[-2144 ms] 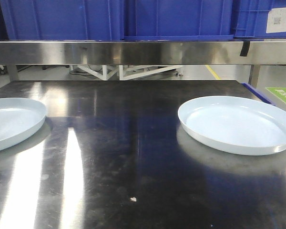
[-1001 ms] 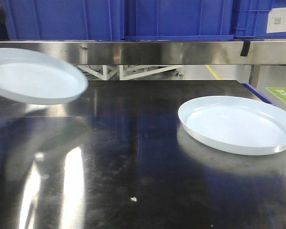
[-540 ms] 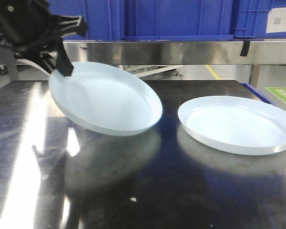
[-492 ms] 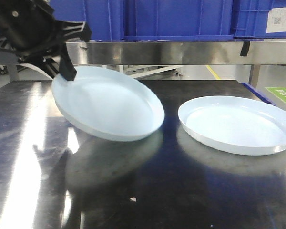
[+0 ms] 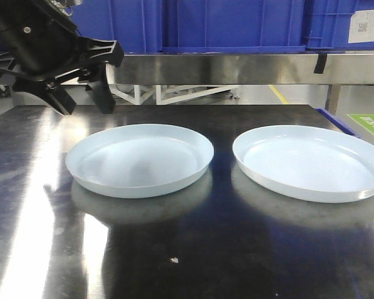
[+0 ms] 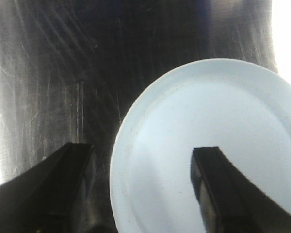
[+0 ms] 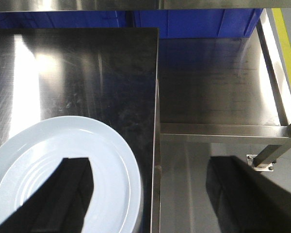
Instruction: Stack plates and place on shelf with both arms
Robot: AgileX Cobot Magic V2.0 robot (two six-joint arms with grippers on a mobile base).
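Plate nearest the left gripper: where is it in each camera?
Front: left plate centre-left, flat on the steel table.
Left wrist: left plate fills the lower right.
Right wrist: not in view; the right plate there sits by the table's edge.
Shared landmark: the steel table, in all three.

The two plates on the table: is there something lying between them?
Nothing: between the left plate and the right plate the front view shows only bare tabletop.

The left plate (image 5: 140, 159) and the right plate (image 5: 308, 162) lie side by side on the table (image 5: 174, 249), apart; the left gripper (image 5: 85, 104) hangs above the left plate's far rim. Behind all, crates (image 5: 230, 25) stand on the shelf (image 5: 237, 67).
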